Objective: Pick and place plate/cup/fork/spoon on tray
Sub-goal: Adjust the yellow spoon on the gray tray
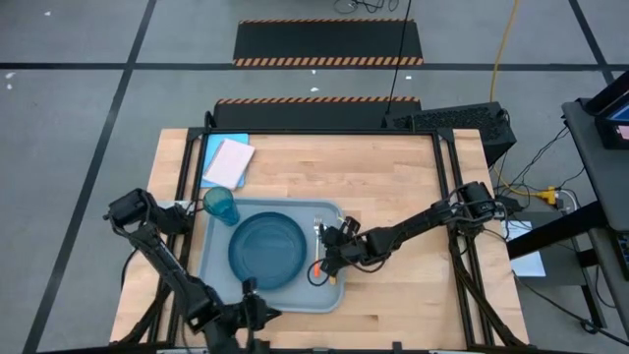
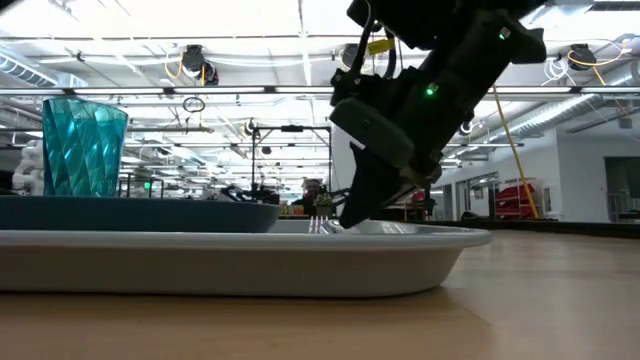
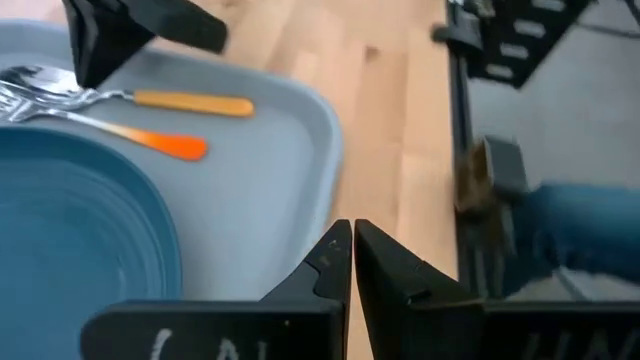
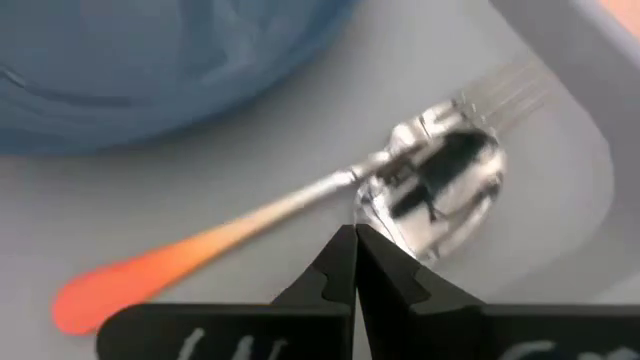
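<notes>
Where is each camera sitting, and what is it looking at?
High view: above the table, looking straight down at the tray, plate, cup and both arms.
Low view: at table-top height, looking level across; the right gripper comes down from above.
Left wrist view: on the left arm, looking past the shut left gripper at the tray corner.
Right wrist view: on the right arm, looking past its shut gripper at the spoon lying over the fork.
Shared: both wrist views show fork, spoon and plate.
</notes>
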